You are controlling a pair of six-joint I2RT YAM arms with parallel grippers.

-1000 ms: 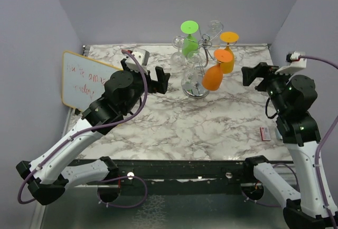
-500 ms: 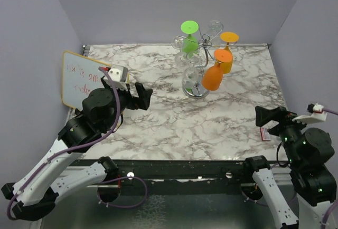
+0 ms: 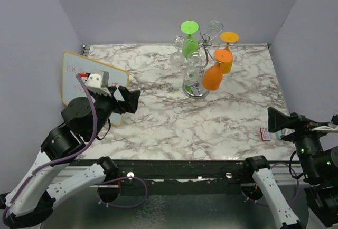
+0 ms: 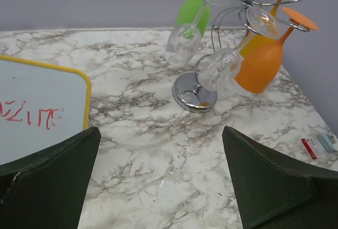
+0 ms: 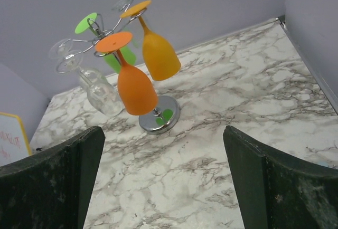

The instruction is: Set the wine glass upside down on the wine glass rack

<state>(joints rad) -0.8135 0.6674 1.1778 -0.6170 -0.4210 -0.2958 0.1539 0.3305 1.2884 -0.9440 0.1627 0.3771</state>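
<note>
While the left and right jaws gape wide and empty, the chrome wire wine glass rack (image 3: 195,89) stands well beyond them on the marbled tabletop (image 3: 158,121).

Red handwriting (image 4: 33,115) on the whiteboard (image 4: 50,84) is illegible.

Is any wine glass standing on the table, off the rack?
No, the clear, green and orange glasses all hang upside down from the wine glass rack.
</note>
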